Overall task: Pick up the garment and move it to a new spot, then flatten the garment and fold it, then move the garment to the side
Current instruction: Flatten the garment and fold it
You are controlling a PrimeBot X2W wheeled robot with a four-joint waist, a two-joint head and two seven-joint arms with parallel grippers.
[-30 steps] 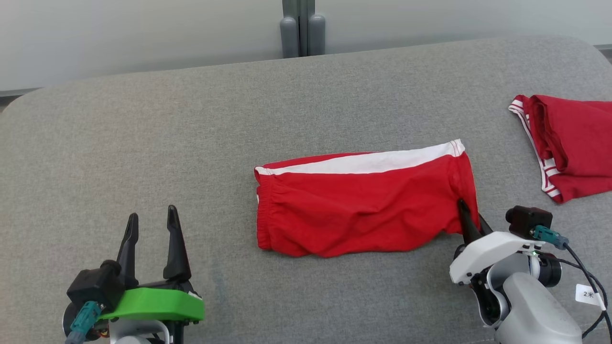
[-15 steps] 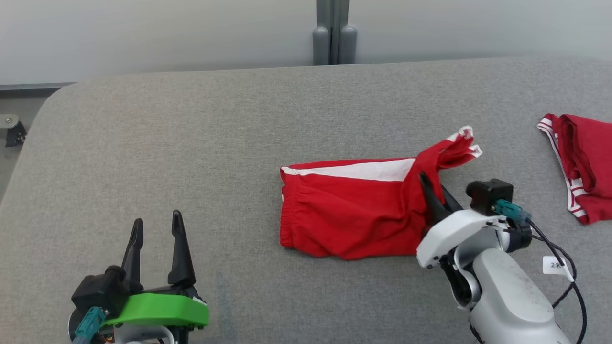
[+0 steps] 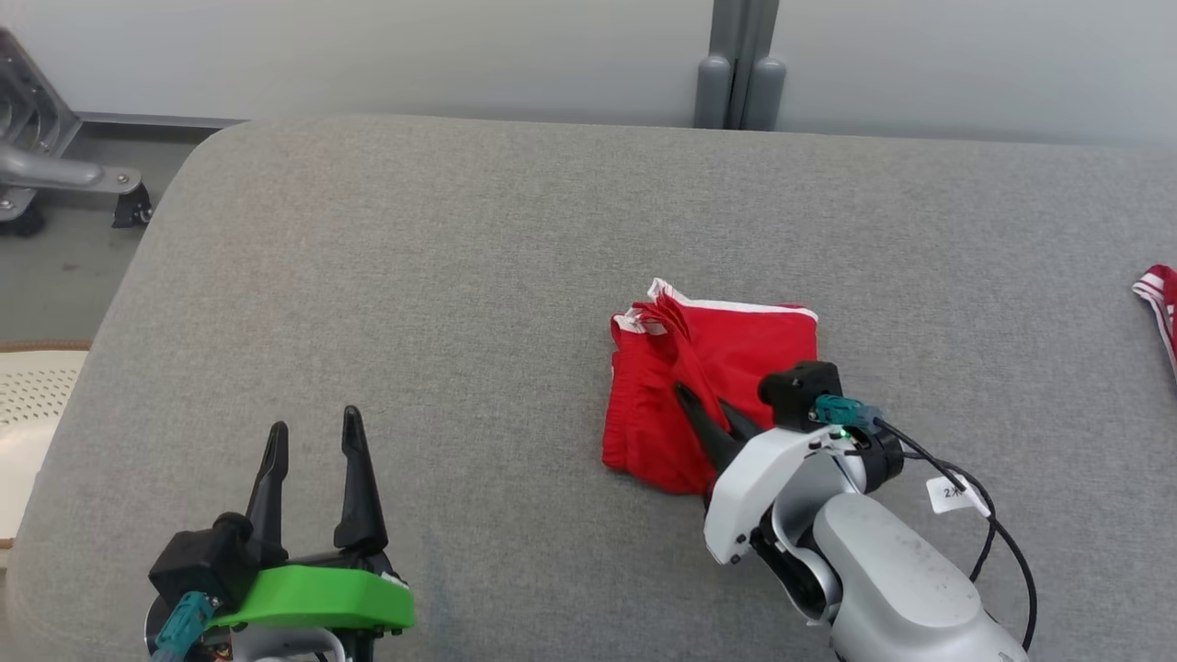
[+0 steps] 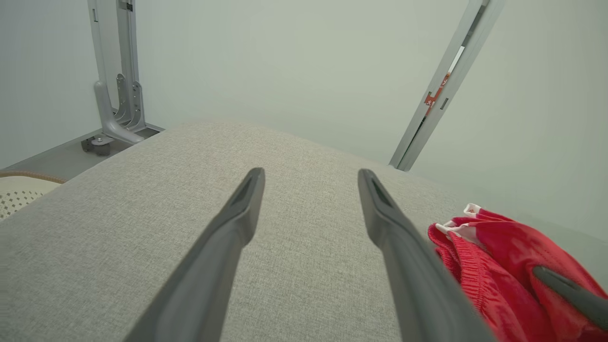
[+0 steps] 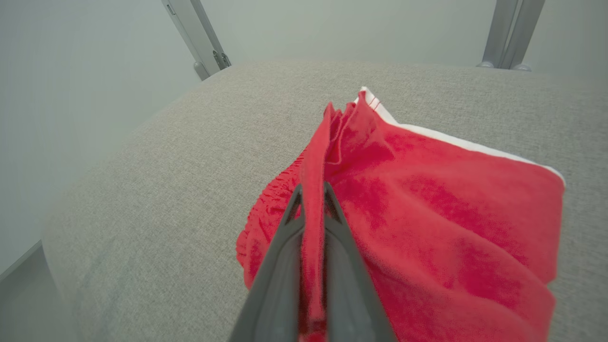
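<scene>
Right gripper (image 3: pixel 703 402): clamping shut on a bunched strip of the shorts' leg end, which it has been dragging leftward over the waistband end.
Garment (image 3: pixel 745 345): red shorts, now lying doubled to about half their former length, around the middle of the padded worktop (image 3: pixel 414 276), well clear of its left edge.
Left gripper (image 3: pixel 314 421): waiting by the near edge, fingers standing wide apart, holding nothing.
View: swinging left, so the second red garment (image 3: pixel 1160 294) is slipping toward the right.
Task meaning: the fold is looking nearly closed; releasing and sliding the bundle aside are remaining.

Red garment (image 3: pixel 736 354), white band, poss. striped
</scene>
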